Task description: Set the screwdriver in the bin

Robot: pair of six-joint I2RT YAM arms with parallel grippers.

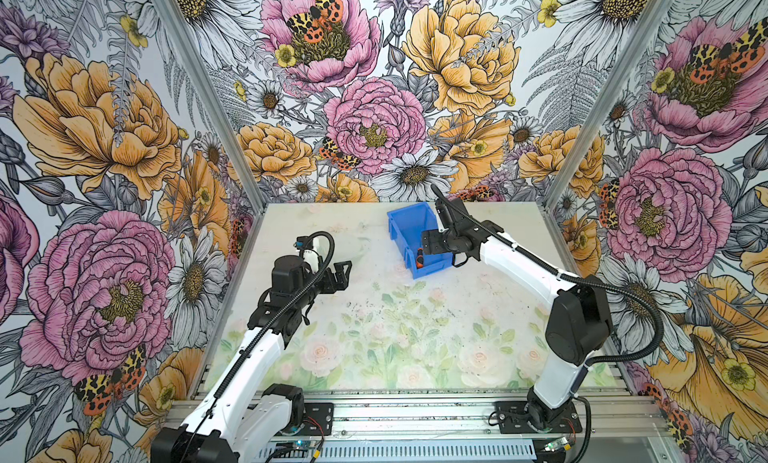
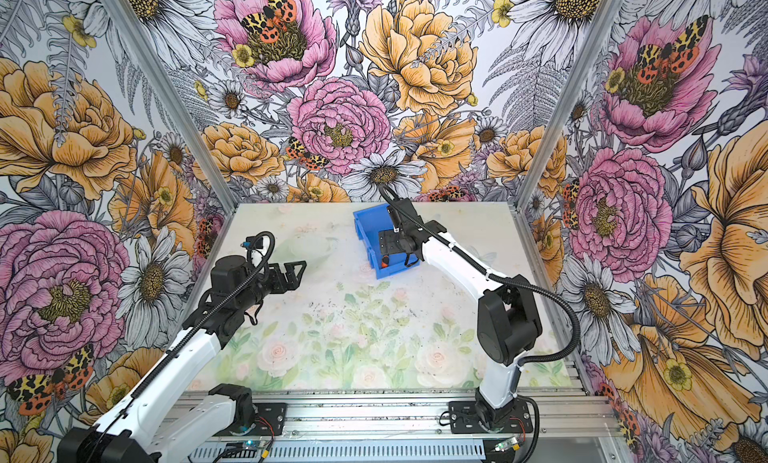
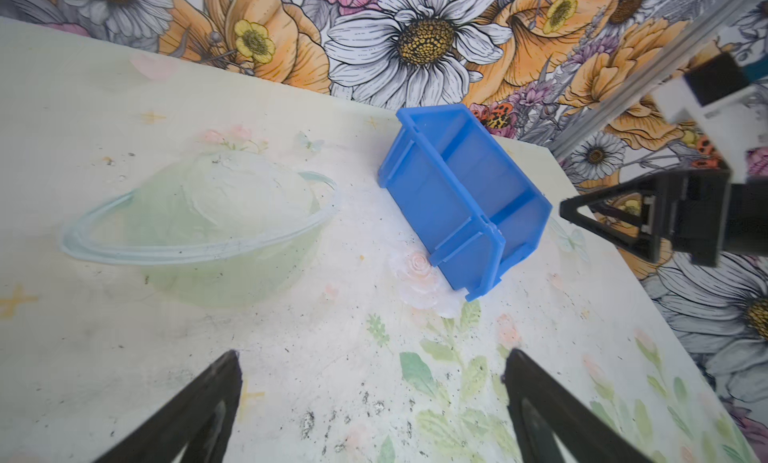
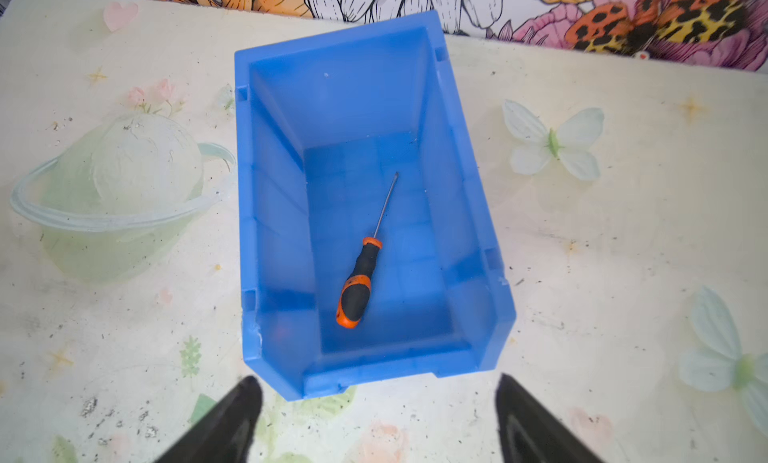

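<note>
The blue bin (image 1: 405, 228) (image 2: 368, 224) stands at the back middle of the table, its low cut-away edge toward the front. The screwdriver (image 4: 361, 274), orange-and-black handle and thin silver shaft, lies flat on the bin's floor (image 4: 395, 315), touched by nothing. In both top views only a bit of its orange handle (image 1: 420, 257) (image 2: 385, 262) shows. My right gripper (image 4: 377, 384) hangs open and empty above the bin's front edge. My left gripper (image 1: 343, 272) (image 2: 297, 270) (image 3: 372, 357) stays open and empty over the table, to the left of the bin (image 3: 436, 191).
Floral walls close the table in on the left, back and right, with metal posts (image 1: 199, 87) at the back corners. Both arm bases sit on an aluminium rail (image 1: 395, 415) along the front. The tabletop (image 1: 395, 336) carries faded printed pictures only.
</note>
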